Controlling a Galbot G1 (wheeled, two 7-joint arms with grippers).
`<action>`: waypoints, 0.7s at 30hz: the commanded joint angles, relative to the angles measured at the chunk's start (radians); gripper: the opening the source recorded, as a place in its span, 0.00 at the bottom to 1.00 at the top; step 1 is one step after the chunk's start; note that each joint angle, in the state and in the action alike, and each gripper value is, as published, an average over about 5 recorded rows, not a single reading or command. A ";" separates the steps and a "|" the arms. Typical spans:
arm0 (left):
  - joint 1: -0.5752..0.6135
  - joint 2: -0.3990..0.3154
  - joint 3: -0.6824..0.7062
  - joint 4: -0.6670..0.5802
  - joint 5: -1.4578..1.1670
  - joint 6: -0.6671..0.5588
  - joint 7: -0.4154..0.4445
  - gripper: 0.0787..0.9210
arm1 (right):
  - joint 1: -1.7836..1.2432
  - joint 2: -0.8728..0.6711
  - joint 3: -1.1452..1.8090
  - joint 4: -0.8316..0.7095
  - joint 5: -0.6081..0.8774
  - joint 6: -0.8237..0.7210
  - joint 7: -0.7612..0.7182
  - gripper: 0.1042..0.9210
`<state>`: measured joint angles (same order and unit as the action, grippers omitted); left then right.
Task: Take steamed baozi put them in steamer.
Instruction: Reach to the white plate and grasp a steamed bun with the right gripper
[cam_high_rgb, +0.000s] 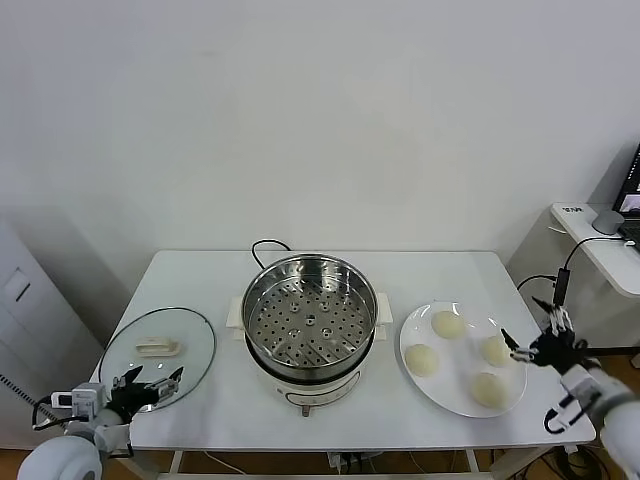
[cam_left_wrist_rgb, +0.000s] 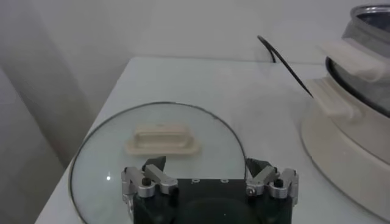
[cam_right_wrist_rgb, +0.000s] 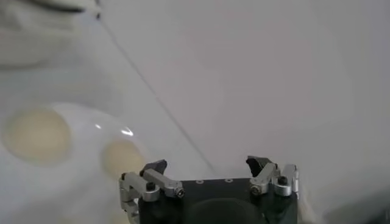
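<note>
Steel steamer stands upright, mouth up, handles left-right; both grippers released, empty.

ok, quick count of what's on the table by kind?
baozi: 4, all on the plate
plate: 1
steamer: 1, nothing in it
glass lid: 1
Total: 7

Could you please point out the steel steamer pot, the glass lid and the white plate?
Round shiny steel steamer pot (cam_high_rgb: 309, 322): head view, perforated tray.
Flat glass lid (cam_high_rgb: 192, 345): head view, bare glass.
Round white plate (cam_high_rgb: 455, 394): head view, bare area between buns.
</note>
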<state>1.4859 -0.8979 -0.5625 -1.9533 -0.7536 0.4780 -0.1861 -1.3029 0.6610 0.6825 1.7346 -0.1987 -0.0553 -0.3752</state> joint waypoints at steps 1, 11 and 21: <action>-0.008 -0.018 0.005 0.005 0.026 0.005 -0.001 0.88 | 0.304 -0.159 -0.222 -0.159 -0.085 0.041 -0.167 0.88; -0.017 -0.016 0.009 0.011 0.032 0.002 0.001 0.88 | 0.695 -0.255 -0.673 -0.309 0.111 0.075 -0.399 0.88; -0.023 -0.022 0.012 -0.006 0.039 0.017 -0.002 0.88 | 1.117 -0.183 -1.103 -0.496 0.142 0.124 -0.595 0.88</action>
<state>1.4650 -0.9175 -0.5517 -1.9586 -0.7185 0.4926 -0.1886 -0.4636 0.4920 -0.1401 1.3527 -0.0839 0.0473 -0.8367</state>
